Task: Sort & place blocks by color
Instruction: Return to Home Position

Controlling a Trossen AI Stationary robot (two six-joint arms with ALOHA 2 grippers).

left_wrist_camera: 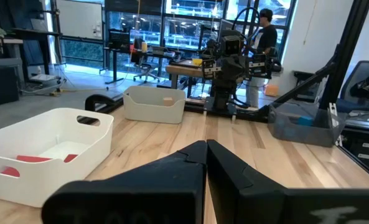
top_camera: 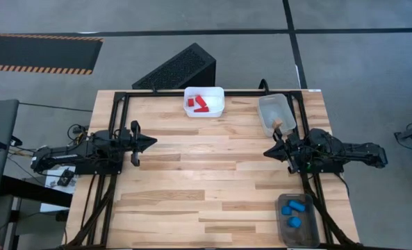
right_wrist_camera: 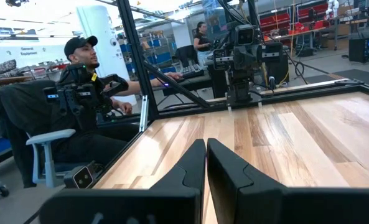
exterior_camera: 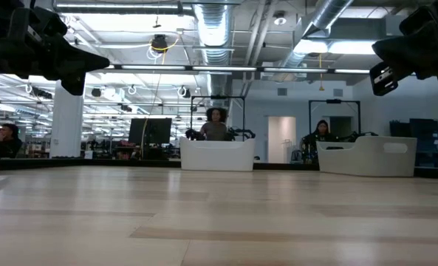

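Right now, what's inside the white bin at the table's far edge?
Only red blocks show in the white bin, lying close together; no blue or wood pieces. The count is unclear because they touch. In the left wrist view its near wall hides most of the floor.

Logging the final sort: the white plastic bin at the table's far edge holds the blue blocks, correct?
Not quite. In the high view the white plastic bin at the far edge holds the red blocks; the blue blocks lie in the dark bin at the near right corner.

Dark jointed arms (top_camera: 87, 154) (top_camera: 344, 151), pointed black claws (top_camera: 153, 143) (top_camera: 265, 153)
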